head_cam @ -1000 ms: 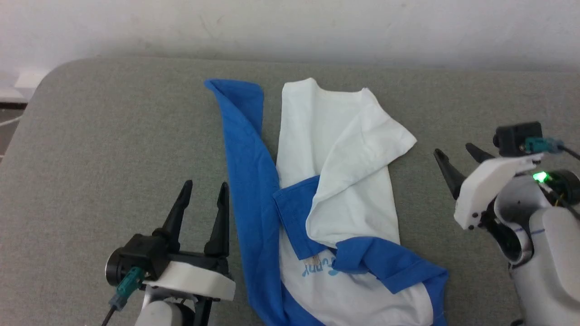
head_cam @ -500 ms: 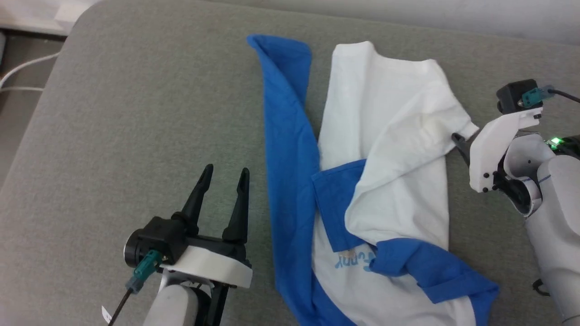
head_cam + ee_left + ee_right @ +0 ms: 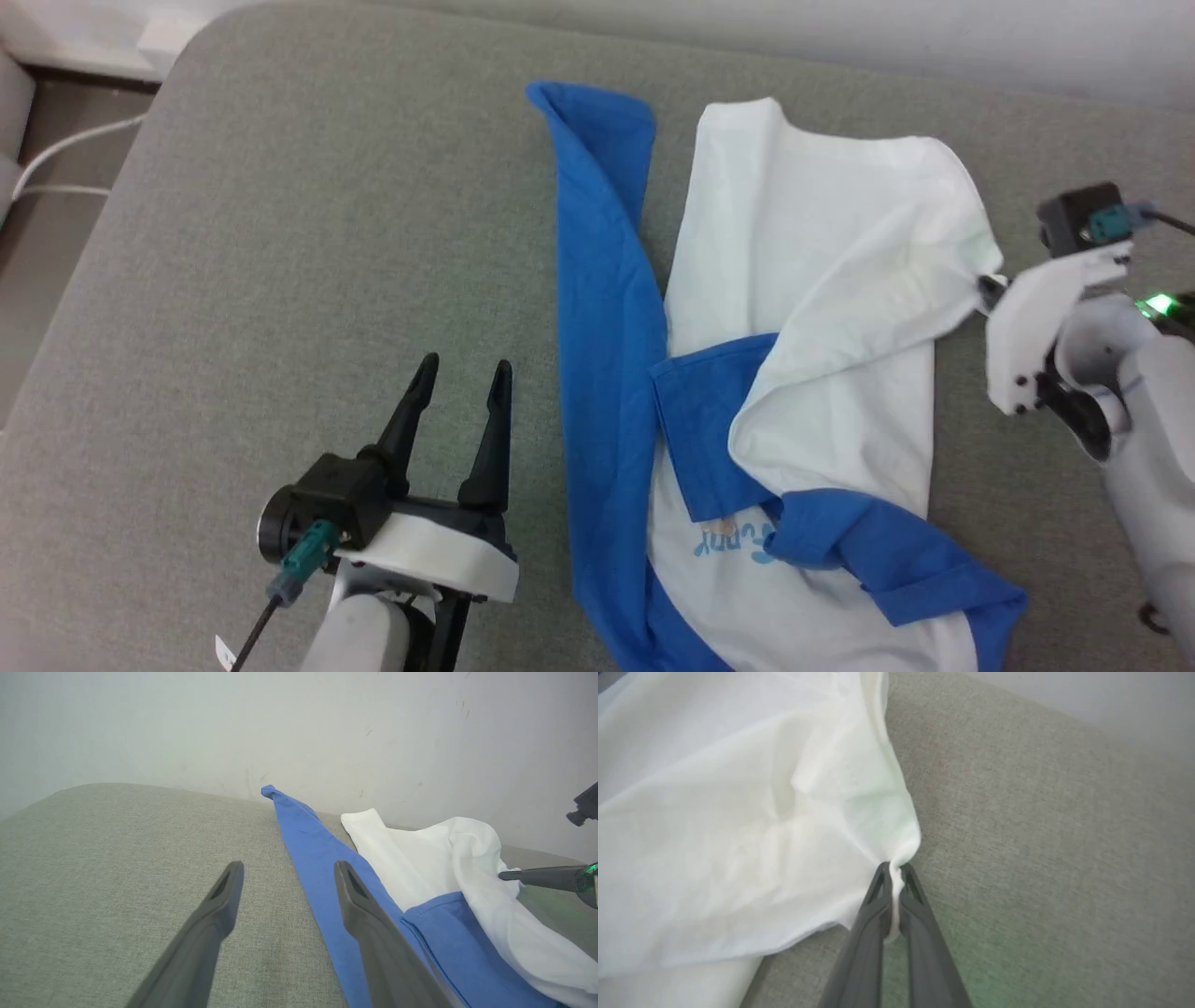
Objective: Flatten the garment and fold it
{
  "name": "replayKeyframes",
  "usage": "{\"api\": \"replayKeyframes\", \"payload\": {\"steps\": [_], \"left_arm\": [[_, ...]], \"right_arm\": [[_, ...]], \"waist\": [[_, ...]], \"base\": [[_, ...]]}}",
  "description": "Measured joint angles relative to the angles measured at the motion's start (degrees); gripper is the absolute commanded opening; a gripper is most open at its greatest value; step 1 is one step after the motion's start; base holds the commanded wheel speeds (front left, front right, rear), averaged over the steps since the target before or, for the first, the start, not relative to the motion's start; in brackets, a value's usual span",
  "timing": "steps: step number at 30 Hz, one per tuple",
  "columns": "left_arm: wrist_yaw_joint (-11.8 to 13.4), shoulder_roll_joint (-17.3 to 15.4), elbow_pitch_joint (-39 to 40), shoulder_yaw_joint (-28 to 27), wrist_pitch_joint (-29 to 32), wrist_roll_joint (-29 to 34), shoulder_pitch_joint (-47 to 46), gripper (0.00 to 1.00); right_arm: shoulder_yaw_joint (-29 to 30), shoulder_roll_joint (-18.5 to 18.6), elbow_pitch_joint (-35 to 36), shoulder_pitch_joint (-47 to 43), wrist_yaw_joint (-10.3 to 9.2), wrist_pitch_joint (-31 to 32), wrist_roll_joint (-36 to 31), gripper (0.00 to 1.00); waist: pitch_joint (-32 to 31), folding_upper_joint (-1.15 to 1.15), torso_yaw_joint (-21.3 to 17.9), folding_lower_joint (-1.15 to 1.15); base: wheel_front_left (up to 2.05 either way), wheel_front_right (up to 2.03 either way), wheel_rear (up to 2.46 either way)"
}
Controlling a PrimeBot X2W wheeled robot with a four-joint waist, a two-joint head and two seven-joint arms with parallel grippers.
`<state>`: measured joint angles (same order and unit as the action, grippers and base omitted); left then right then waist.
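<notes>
Head view: finds the shirt (image 3: 822,280) crumpled mid-way across the grey cloth-covered worktop (image 3: 280,233), white body folded over itself, one blue sleeve stretched long up its left side. Runs off the bottom edge, so the lower part is cut off. Hides most of the chest print under a blue fold; leaves only a scrap of tan and some blue lettering, too small to read.

Right gripper (image 3: 988,287) at the shirt's right-hand corner, tips lost behind white cloth and the pale shell of the wrist. Right wrist view: jaws clenched on a pinch of white cloth, a thin strip squeezed between them, the corner lifted into a peak; blurred toward the upper left.

Left gripper (image 3: 467,364) low on the left, just beside the blue sleeve, jaws released and spread, nothing between them. Left wrist view: hangs over bare worktop, one finger overlapping the sleeve in the picture; cannot tell whether touching. At far right, one dark finger of the right gripper reaching into the white cloth, the rest cut off by the frame edge.
</notes>
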<state>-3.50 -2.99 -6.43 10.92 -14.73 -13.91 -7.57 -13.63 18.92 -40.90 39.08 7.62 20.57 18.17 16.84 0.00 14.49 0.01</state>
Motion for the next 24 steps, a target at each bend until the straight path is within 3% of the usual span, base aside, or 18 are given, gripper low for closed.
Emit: {"api": "replayKeyframes", "payload": {"steps": [6,11,16,24], "left_arm": [[-0.08,0.00,-0.46,-0.83,0.00,0.42,1.70,1.00],[-0.55,0.02,-0.10,-0.83,0.00,0.47,2.45,1.00],[-0.96,0.02,0.51,-0.02,0.01,0.58,2.10,1.00],[-1.01,0.03,0.79,1.65,0.01,0.19,-1.78,1.00]], "right_arm": [[0.98,4.50,4.16,-3.54,0.00,-2.44,-0.31,0.00],[2.21,11.46,10.13,-4.01,0.00,-0.16,-2.83,0.00],[2.45,17.22,11.76,-1.80,0.00,1.05,-5.08,0.00],[-6.82,24.05,7.77,7.24,0.01,-2.94,-7.13,0.00]], "waist": [[-3.67,0.00,-1.67,-0.01],[-5.20,0.00,-3.69,-0.02],[-3.89,0.00,-4.35,-0.01],[0.95,0.00,-2.68,0.00]], "base": [[0.00,0.00,0.00],[0.00,0.00,0.00],[0.00,0.00,0.00],[0.00,0.00,0.00]]}}
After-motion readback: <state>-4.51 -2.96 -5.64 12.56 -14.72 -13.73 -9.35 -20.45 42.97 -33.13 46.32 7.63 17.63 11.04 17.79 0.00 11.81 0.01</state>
